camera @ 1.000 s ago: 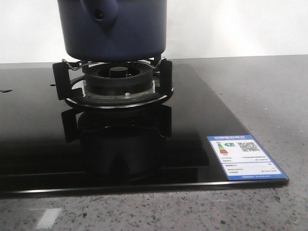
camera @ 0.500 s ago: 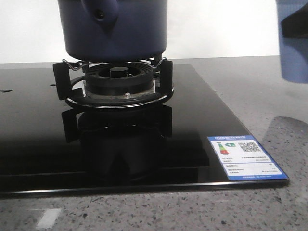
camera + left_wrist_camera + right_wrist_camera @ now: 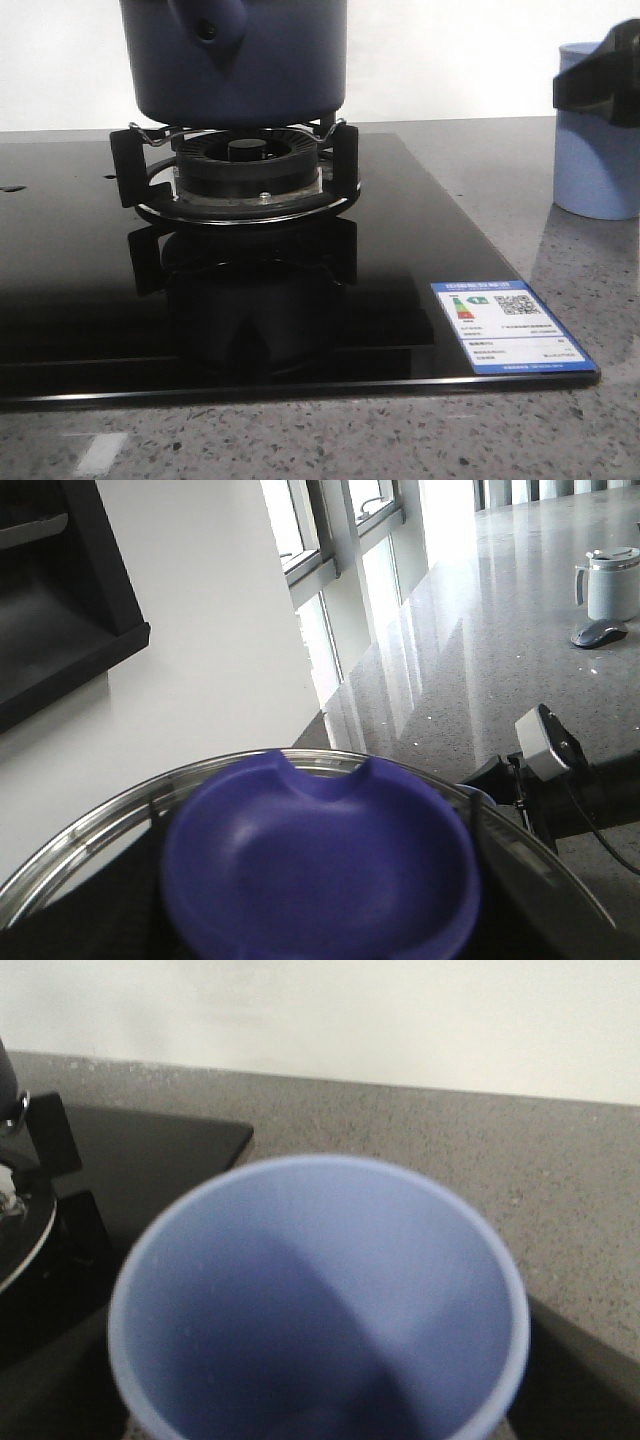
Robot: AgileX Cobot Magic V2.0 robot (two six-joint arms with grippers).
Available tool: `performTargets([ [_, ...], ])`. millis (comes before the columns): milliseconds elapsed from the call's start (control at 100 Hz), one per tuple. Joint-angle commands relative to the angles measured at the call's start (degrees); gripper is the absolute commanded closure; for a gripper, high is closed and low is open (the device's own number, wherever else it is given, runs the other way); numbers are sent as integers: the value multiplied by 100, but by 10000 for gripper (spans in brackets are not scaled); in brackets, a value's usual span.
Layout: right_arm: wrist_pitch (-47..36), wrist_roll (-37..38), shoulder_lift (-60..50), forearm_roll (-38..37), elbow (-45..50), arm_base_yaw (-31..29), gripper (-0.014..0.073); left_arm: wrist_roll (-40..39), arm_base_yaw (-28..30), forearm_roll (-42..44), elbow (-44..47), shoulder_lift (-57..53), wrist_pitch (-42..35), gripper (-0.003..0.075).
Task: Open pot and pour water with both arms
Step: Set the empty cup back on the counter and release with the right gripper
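Energy label [image 3: 508,328]: nearest thing in the front view, stuck on the near right corner of the black glass cooktop [image 3: 90,300], which lies on the speckled grey surface [image 3: 560,200].

Burner [image 3: 240,165]: mid-depth on the cooktop, ringed by a black pan support [image 3: 345,160].

Pot [image 3: 235,55]: dark navy, sitting on the pan support above the burner, at the far left-centre of the front view; its stubby handle [image 3: 207,22] with a hole points toward the camera. Its top is cut off by the frame, so whether it is covered cannot be told there.

Cup [image 3: 597,130]: pale blue, upright, at the right edge of the front view, off the cooktop over the grey surface; whether its base touches the surface I cannot tell.

Right gripper [image 3: 600,80]: a black part wraps the cup's side, so it appears clamped on the cup; the right wrist view looks straight down into the cup's mouth [image 3: 320,1300].

Left gripper: not directly visible; the left wrist view shows a blurred navy knob [image 3: 320,860] on a metal-rimmed glass lid [image 3: 80,850] close under the camera, so it seems to grip the lid, but I cannot tell for sure.

Key relation: the pot lies well to the left of the cup and at about the same depth, so I judge the pour needs a leftward carry, raised above the pot's rim.

Nearer arm: the right holds the cup; the left sits over the lid.
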Motion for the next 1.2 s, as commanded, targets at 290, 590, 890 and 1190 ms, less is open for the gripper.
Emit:
performTargets([
  [290, -488, 30, -1624, 53, -389, -3, -62, -4, -292, -549, -198, 517, -289, 477],
  [590, -74, 30, -3105, 53, -676, -3, 319, 162, -334, -888, -198, 1584, -289, 477],
  [890, 830, 19, -3525, 53, -685, -3, 650, 516, -359, -1123, -198, 2200, -139, 477],
  [1190, 936, 19, -3525, 53, -675, -3, 650, 879, -538, -1123, -198, 2447, -53, 477],
])
